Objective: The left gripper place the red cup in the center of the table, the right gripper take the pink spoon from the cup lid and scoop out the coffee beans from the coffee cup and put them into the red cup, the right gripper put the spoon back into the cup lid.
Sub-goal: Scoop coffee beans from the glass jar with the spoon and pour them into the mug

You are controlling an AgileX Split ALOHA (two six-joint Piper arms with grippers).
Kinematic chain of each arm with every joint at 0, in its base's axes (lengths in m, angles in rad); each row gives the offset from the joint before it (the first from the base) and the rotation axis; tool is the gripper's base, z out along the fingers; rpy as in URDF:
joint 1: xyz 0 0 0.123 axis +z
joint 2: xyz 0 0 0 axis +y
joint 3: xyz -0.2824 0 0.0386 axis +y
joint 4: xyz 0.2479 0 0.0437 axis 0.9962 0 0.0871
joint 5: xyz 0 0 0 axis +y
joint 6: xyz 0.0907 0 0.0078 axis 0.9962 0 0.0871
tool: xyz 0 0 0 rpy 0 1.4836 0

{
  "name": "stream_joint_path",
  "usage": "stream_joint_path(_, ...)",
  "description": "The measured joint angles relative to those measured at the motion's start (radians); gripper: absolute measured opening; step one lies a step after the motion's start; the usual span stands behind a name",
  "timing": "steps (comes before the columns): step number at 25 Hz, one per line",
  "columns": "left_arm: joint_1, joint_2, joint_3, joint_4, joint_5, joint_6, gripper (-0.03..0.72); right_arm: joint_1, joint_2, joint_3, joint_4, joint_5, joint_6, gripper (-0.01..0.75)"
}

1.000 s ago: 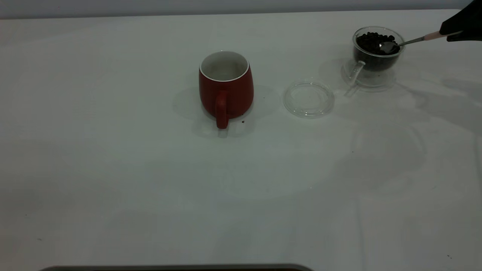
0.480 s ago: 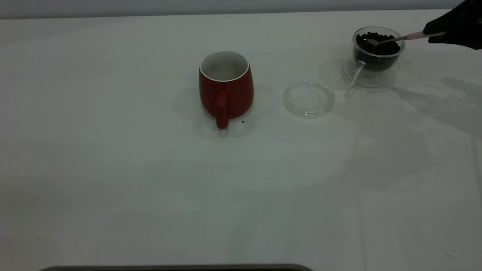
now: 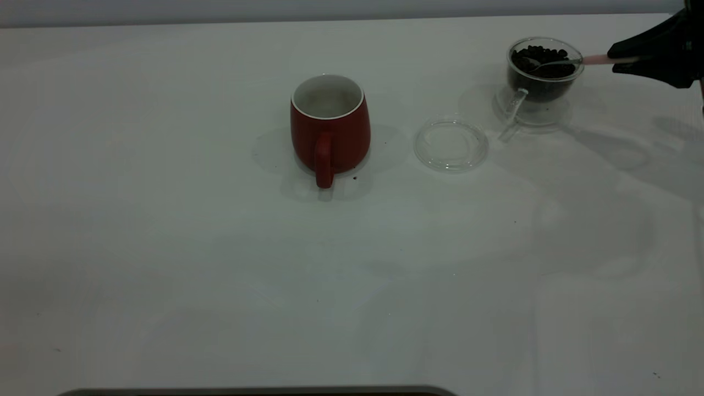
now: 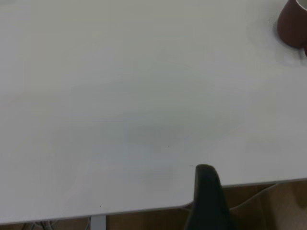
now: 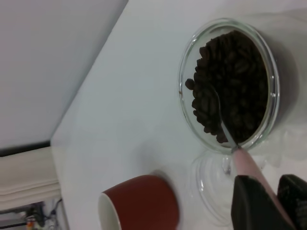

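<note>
Your right gripper [image 3: 624,59] is clamped on the spoon [image 3: 555,62] handle — bowl dug into the beans [image 3: 542,56] in the glass cup [image 3: 542,71], red cup [image 3: 330,126] mid-table, lid [image 3: 451,144] between them — left gripper's state: open.
</note>
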Motion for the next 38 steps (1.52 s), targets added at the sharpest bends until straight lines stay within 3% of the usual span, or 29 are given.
stream_joint_path(10,0.0,0.0,0.0,0.0,0.0,0.0,0.569,-0.03,0.006,0.0,0.02,0.074,0.0,0.114)
stream_joint_path(38,0.0,0.0,0.0,0.0,0.0,0.001,0.569,-0.091,0.006,0.003,-0.016,0.152,0.002,0.114)
